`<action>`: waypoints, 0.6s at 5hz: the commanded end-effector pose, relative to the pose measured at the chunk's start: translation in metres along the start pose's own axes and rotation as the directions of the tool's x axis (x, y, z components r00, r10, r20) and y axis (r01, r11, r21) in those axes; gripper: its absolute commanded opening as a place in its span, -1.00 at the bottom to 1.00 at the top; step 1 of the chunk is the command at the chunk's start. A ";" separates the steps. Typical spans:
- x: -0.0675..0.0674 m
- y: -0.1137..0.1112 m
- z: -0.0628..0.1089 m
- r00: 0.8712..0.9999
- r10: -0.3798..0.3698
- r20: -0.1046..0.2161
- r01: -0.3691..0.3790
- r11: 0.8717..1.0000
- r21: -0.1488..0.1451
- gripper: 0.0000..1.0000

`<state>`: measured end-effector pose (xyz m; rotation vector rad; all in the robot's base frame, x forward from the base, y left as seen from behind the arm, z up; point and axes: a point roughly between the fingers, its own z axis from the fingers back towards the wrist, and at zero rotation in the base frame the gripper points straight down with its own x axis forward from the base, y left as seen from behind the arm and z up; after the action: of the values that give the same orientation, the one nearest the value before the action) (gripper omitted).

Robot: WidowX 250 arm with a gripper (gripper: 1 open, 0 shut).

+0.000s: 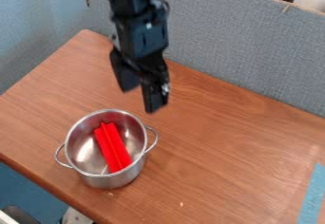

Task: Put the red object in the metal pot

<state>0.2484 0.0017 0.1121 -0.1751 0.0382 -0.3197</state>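
The red object (113, 145) lies inside the metal pot (76, 163), resting on its reflective floor. Its long axis runs from the upper left of the pot's interior down toward the lower right, so one end sits near the far rim and the other near the near wall. It looks like a single bar, though the shiny steel throws a red reflection beside it, and it is hard to say where the bar ends and the mirror image starts.

The pot stands upright near the front left part of the wooden table (241, 152), with one small loop handle toward the left front and the other on the right side. The gripper (143, 84) hangs above the table just behind and to the right of the pot, pointing down, with nothing between its fingers; the jaws appear spread apart and empty. It touches neither the pot nor the bar.

Behind the table runs a grey-blue fabric partition (241, 47), close along the far edge. The tabletop to the right of the pot and toward the far right corner is bare wood. The table's front edge passes just below the pot, leaving little room there.
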 end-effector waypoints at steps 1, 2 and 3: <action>0.018 -0.004 0.031 0.996 -0.078 -0.037 0.079 0.997 0.002 1.00; 0.031 -0.006 0.035 0.978 -0.186 -0.097 0.187 0.982 -0.003 1.00; 0.029 0.000 0.038 0.997 0.001 -0.076 0.001 1.000 0.015 1.00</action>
<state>0.2768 -0.0054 0.1355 -0.1627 0.1628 -0.3330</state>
